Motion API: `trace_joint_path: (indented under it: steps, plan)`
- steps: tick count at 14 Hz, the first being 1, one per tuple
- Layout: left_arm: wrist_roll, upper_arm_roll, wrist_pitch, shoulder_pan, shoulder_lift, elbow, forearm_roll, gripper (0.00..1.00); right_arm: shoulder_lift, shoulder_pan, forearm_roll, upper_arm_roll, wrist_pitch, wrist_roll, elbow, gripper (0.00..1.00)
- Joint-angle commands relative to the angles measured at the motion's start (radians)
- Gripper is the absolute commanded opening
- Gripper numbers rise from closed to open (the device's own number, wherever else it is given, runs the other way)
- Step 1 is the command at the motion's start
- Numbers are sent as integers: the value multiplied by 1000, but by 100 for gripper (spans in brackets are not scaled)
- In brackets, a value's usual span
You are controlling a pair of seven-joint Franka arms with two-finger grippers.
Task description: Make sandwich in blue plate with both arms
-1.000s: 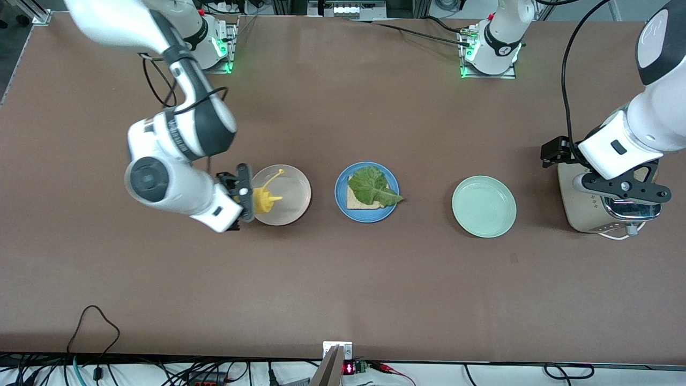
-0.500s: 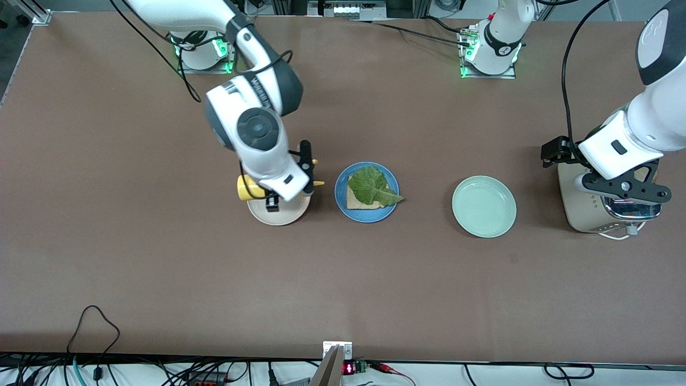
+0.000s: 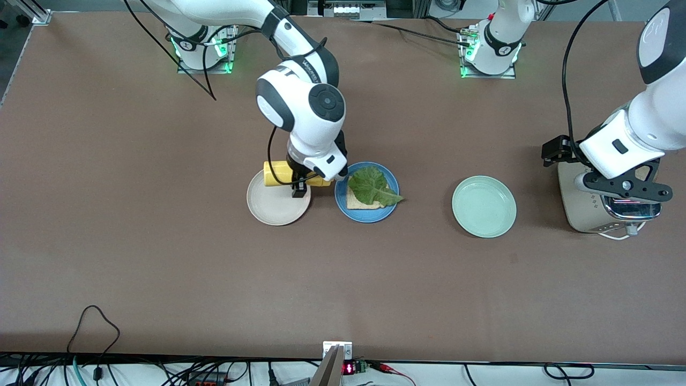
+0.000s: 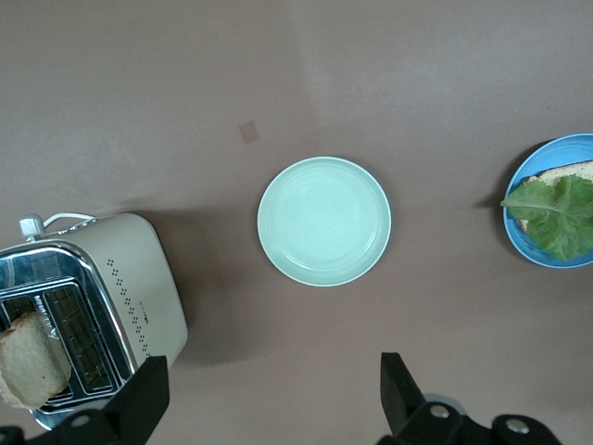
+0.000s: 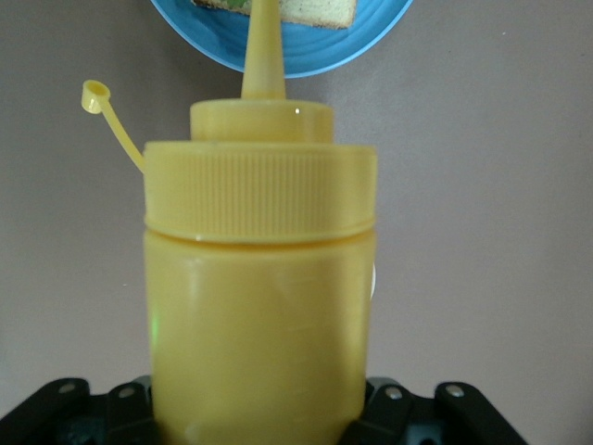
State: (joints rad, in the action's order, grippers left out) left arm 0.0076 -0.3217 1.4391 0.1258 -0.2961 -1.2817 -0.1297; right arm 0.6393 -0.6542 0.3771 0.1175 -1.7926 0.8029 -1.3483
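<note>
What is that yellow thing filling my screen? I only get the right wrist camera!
Observer: It's a yellow squeeze bottle, lying sideways in the right gripper above the cream plate, nozzle toward the blue plate.
Operator: What's on the blue plate? I just see an edge.
Observer: One bread slice with a lettuce leaf on top. No second slice yet.
Operator: Where's the other bread?
Observer: In the left wrist view, a slice sticks up from a toaster at the left arm's end of the table.
Operator: Is the other arm doing anything?
Observer: The left gripper hangs open over the toaster, waiting. A mint-green plate sits between toaster and blue plate.
</note>
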Motion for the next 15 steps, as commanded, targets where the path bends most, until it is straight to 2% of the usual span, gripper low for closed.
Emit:
trace_joint_path:
  steps: [1,4,7,9,13,15]
  plan:
    - [-2,7,-22,3,11,7,-15,100,5,-30,35,-10,21,-30,17,10]
    - [0,6,-22,64,9,7,-11,100,0,-28,57,-12,47,-19,24,10]
    - [2,7,-20,139,-6,1,-14,100,-9,13,42,-13,128,53,89,10]
    - [3,7,-22,193,-35,-5,-25,100,-54,114,-93,-6,130,96,93,10]
    - [12,12,-34,297,-92,-25,-31,100,-140,313,-380,-6,133,362,69,11]
    - [14,12,-31,353,-113,-51,-91,100,-162,411,-533,-6,131,479,37,12]
